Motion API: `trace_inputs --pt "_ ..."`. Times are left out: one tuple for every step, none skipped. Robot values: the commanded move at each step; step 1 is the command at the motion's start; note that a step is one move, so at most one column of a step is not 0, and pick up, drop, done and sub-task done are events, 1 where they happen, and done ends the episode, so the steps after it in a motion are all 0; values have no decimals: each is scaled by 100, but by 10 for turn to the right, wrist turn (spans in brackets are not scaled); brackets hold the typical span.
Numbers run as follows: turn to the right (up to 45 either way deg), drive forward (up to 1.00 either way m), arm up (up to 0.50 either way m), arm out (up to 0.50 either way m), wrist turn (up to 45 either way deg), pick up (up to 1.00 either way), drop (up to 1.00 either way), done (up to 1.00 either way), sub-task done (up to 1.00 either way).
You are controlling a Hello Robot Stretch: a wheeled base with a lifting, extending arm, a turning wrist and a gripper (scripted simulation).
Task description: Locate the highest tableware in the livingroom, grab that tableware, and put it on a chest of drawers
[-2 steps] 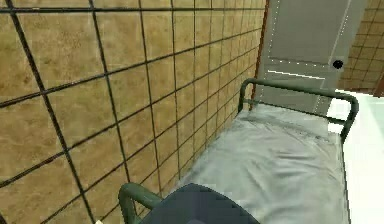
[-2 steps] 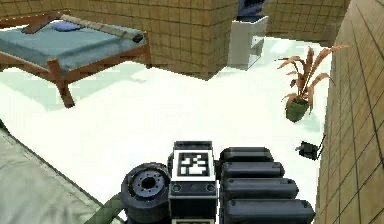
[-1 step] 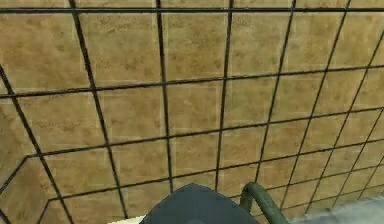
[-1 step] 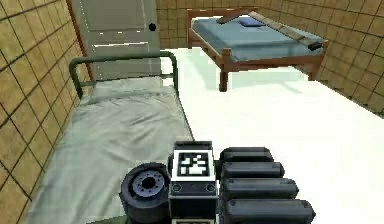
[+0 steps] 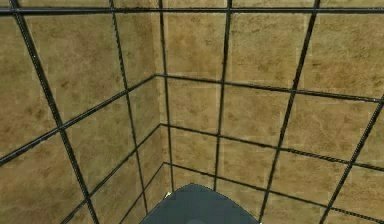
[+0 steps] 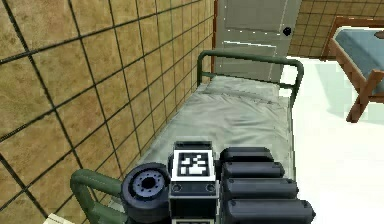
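Observation:
In the arm side view the arm (image 6: pixel 256 186) rises from the bottom edge as dark stacked blocks, with a white square marker (image 6: pixel 194 164) at its left. Left of the marker sits the gripper's (image 6: pixel 147 190) round dark body, low over the near end of a bed. I cannot make out its far end, so I cannot tell whether it holds anything. The bed has a grey mattress (image 6: pixel 235 115) and a dark green metal frame (image 6: pixel 250 60). It runs along a brown tiled wall (image 6: pixel 90 70).
The forward view faces a corner of brown tiled wall (image 5: pixel 200 90) at close range, with a blue-grey rounded shape (image 5: pixel 185 207) at the bottom edge. In the arm side view, a grey door (image 6: pixel 255 25) stands beyond the bed. A wooden bed with blue bedding (image 6: pixel 362 45) is at upper right across pale floor (image 6: pixel 335 150).

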Motion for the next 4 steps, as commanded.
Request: trace_inputs --pt "0 0 0 0 390 0 0 0 0" --pt "0 0 -8 0 0 0 0 0 0" --pt "0 0 -32 0 0 0 0 0 0" --pt "0 0 0 0 0 0 100 0 0"
